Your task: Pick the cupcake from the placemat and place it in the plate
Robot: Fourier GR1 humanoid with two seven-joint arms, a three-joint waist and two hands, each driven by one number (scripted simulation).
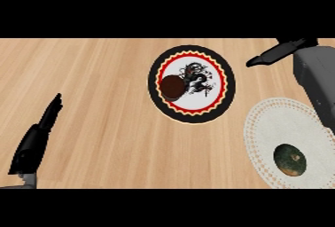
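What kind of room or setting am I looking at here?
Probably a kitchen or dining counter: a wooden top with a decorated plate holding a brown cupcake, beside a white lace placemat.

the plate [222, 71] lies at the counter's [98, 66] middle, toward 12 o'clock. the cupcake [172, 87] sits in the plate at its 9 o'clock side. the placemat [274, 119] lies at 4 o'clock of the plate, just beside it, with 1 round object [290, 159] on it toward 6 o'clock.
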